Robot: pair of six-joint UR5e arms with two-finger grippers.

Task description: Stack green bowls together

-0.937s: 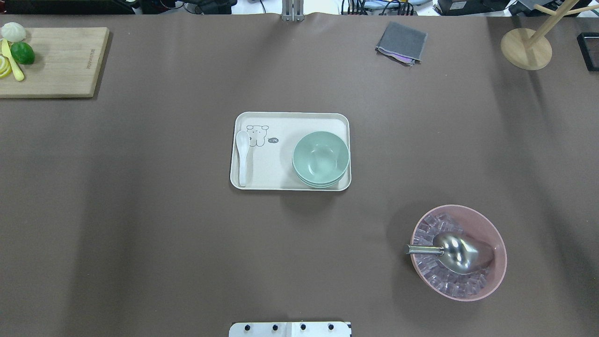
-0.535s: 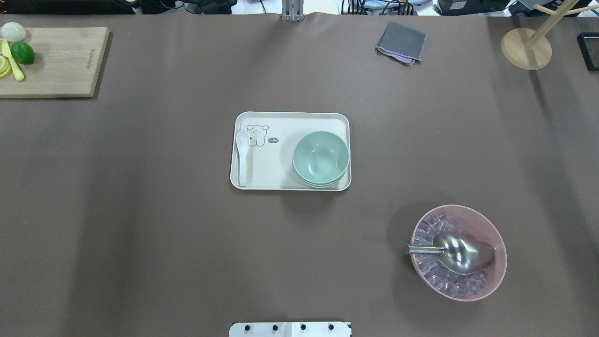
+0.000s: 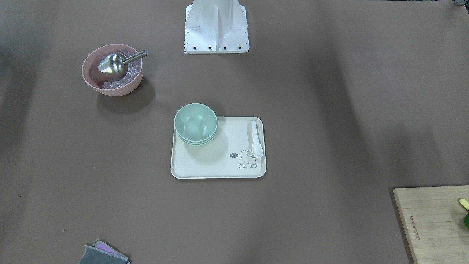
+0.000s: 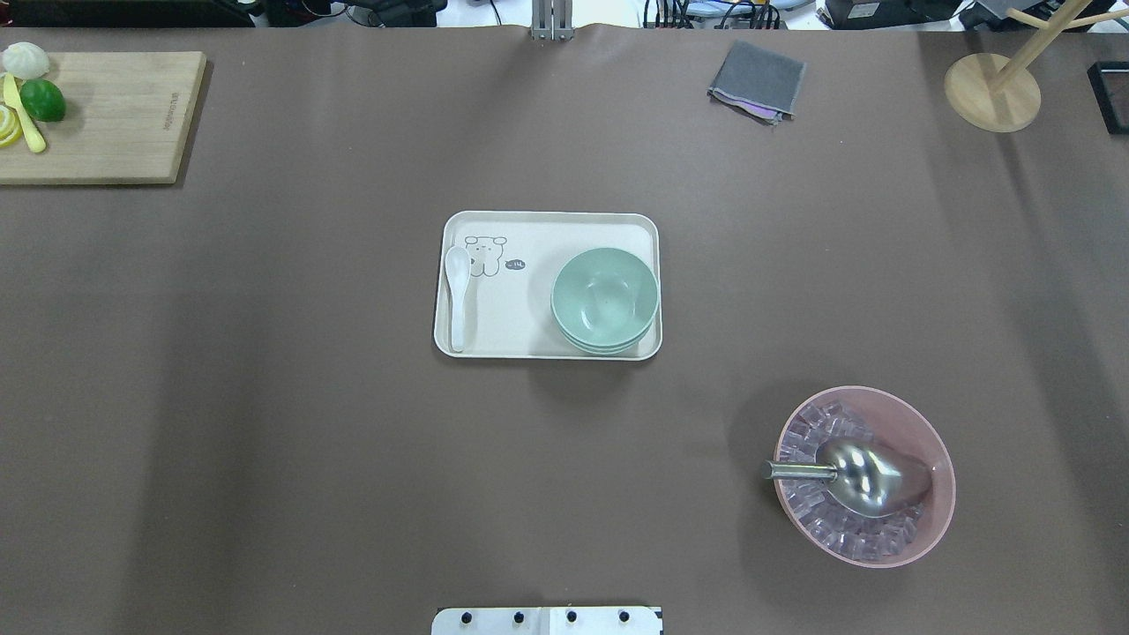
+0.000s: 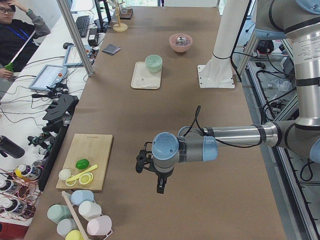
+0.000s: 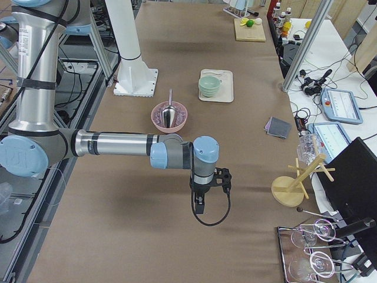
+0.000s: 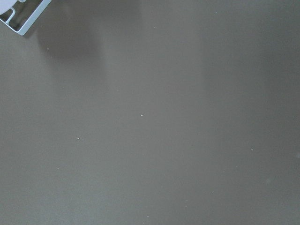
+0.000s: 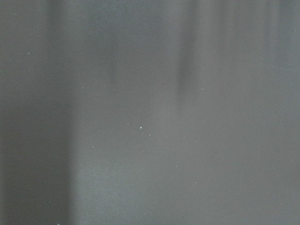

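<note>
Robot base point(image 4: 547, 620): a white plate with bolt holes is sitting at the near edge of the brown counter point(image 4: 265, 397).
Left fingers point(image 5: 160, 188): they are hanging, pointing down, over bare counter at the robot's left end, beside the cutting board and well apart from the tray. Only the side camera is showing them, so I cannot tell how far apart they are standing. The left wrist camera is showing only brown counter and a scrap of pale frame in its corner.
Right fingers point(image 6: 199, 208): they are pointing down over bare counter at the robot's right end, past the pink bowl. Again I cannot tell their spread.
Pink bowl point(image 4: 937, 520): it is standing near-right, holding ice cubes and a metal scoop point(image 4: 869, 476) whose handle is sticking out over the rim.
Tray point(image 4: 516, 331): a cream tray is lying mid-counter.
White spoon point(image 4: 457, 295): it is lying along the tray's left side.
Green bowls point(image 4: 604, 295): all three are sitting nested in one upright stack on the tray's right part, close to its near edge.
Grey cloth point(image 4: 757, 79): it is lying folded, far-right.
Cutting board point(image 4: 115, 123): it is lying far-left, carrying a lime point(image 4: 42, 100).
Wooden stand point(image 4: 991, 92): it is standing at the far-right corner.
</note>
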